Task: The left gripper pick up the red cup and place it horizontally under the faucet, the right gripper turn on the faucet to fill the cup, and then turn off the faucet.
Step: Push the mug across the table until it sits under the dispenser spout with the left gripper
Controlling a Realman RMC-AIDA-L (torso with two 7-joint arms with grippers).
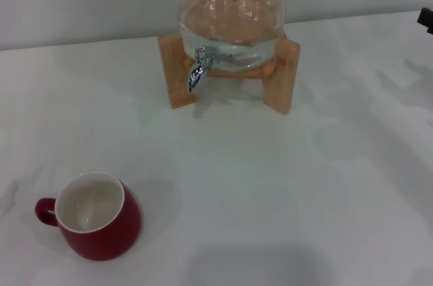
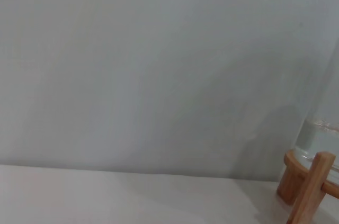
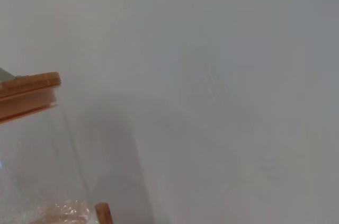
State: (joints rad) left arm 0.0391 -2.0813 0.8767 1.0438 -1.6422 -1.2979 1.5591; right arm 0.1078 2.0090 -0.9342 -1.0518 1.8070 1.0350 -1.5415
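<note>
One red cup (image 1: 95, 217) stands upright on the white table (image 1: 284, 191), near the front left of the head view, its white inside facing up and its small loop handle pointing to the robot's left. Well apart from it, farther back and to the right, a clear glass dispenser jar (image 1: 233, 12) holding some water rests on a wooden stand (image 1: 281, 80). The chrome faucet (image 1: 198, 69) juts from the jar's front, spout turned down over bare table, nothing beneath it. Only a small black piece of the right gripper (image 1: 426, 19) shows at the right edge of the head view; whether it is released or clenched, I cannot tell. The left gripper appears in none of the views. The left wrist view catches a stand leg and the jar's base; the right wrist view shows the jar's wooden lid (image 3: 29, 94)
</note>
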